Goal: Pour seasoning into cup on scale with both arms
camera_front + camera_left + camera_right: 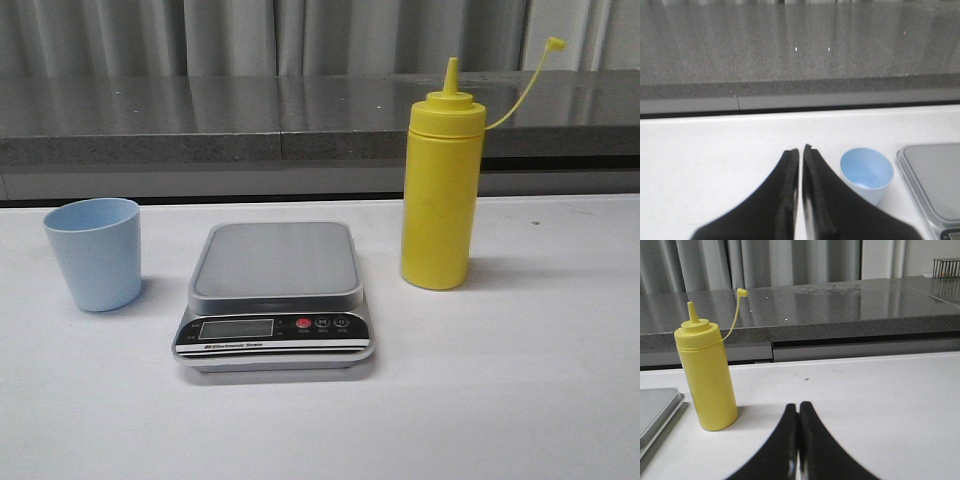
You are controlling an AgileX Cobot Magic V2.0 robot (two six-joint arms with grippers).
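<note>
Seasoning bottle (441,190) stands upright on the white table (520,380) at about two o'clock from the scale (275,295), well apart from both my tools. Nearest me, my left tool (800,152) and right tool (798,407) each have their fingers pressed together, pinching nothing. The scale platform is bare; the blue cup (95,252) sits off it at nine o'clock, just beside it. I judge the cup light, stiff and easy to tip, best taken around its mid-wall. The bottle looks like soft, smooth plastic that will give under pressure, so I would take hold around its middle. Its cap (554,44) sticks up on a tether, nozzle uncovered. How full the bottle is I cannot tell, and the display (236,328) is too small to read.
</note>
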